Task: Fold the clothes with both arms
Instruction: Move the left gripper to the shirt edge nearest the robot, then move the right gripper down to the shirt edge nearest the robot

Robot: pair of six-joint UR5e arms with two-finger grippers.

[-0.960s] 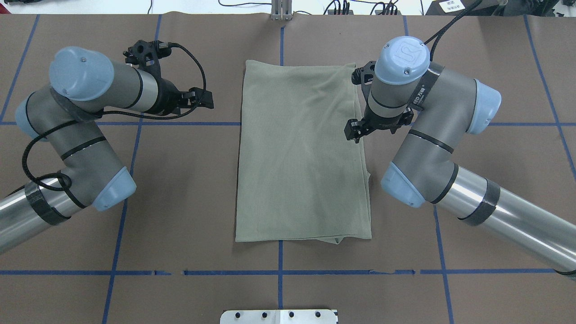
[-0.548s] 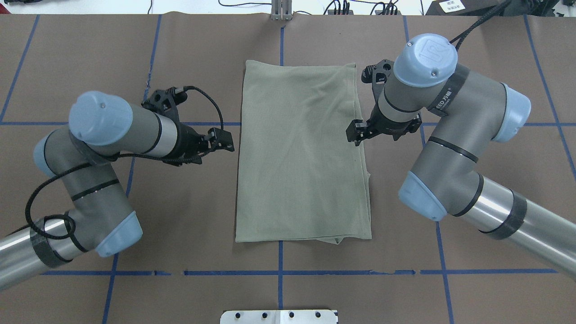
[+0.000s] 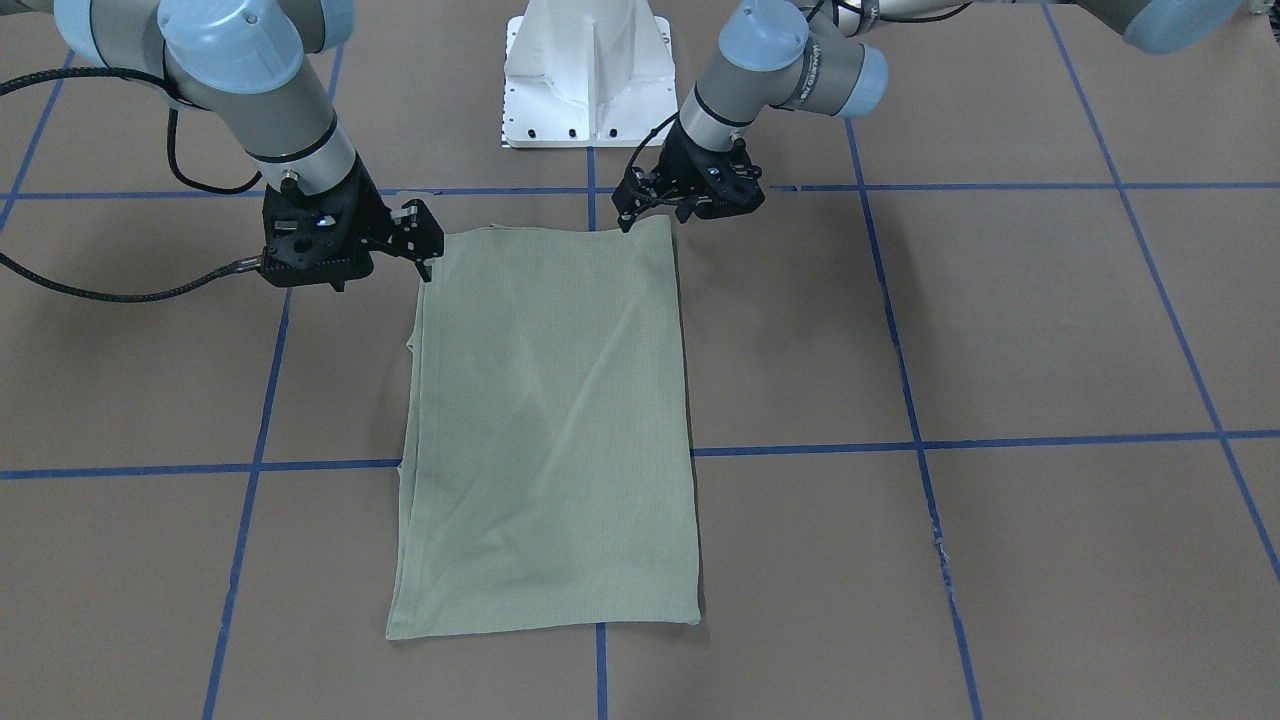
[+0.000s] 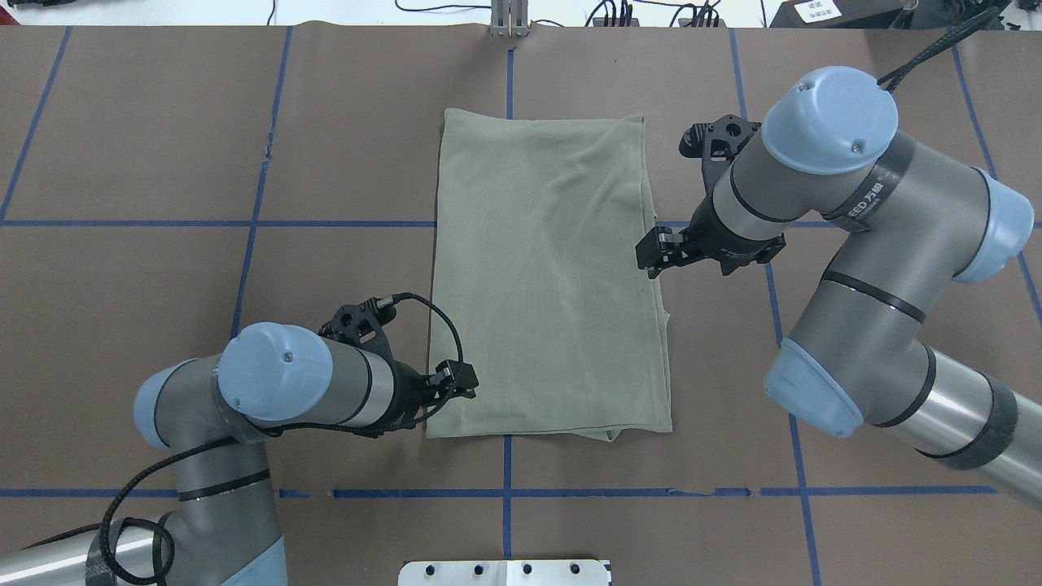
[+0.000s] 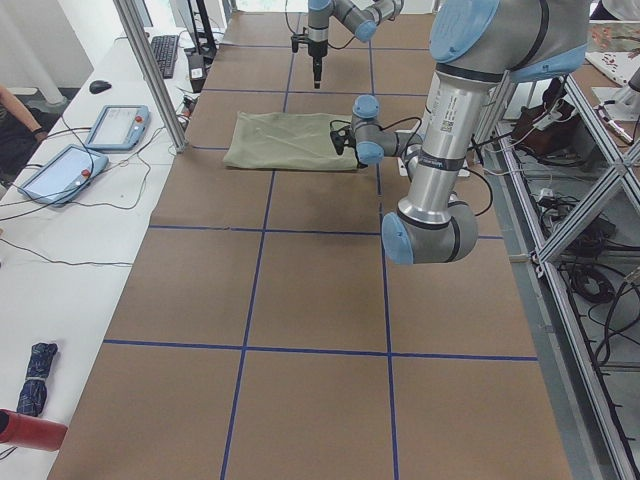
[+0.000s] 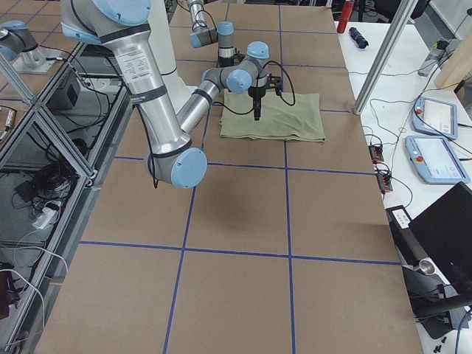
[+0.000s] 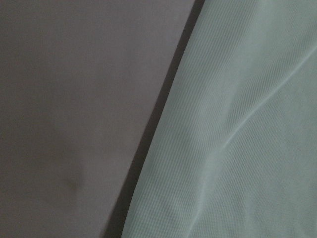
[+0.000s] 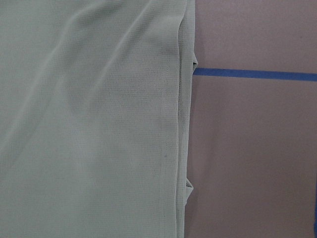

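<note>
The shirt is lying flat in the middle of the surface, folded into a long rectangle whose long sides are running away from the robot. No sleeves are showing. Along its right edge the lower layers are peeking out a little from under the top layer, and a small flap is poking out at the near edge towards the right corner.

The left hand is sitting low at the shirt's near left corner, just over its left edge. Its wrist camera is looking closely at that edge and the bare surface beside it. Its fingers are apart.

The right hand is hanging over the shirt's right edge, about midway along it, pointing downward. Its wrist camera is showing the layered edge and a blue tape line beside it. Its fingers are apart too.

Neither hand is visibly holding cloth.
</note>
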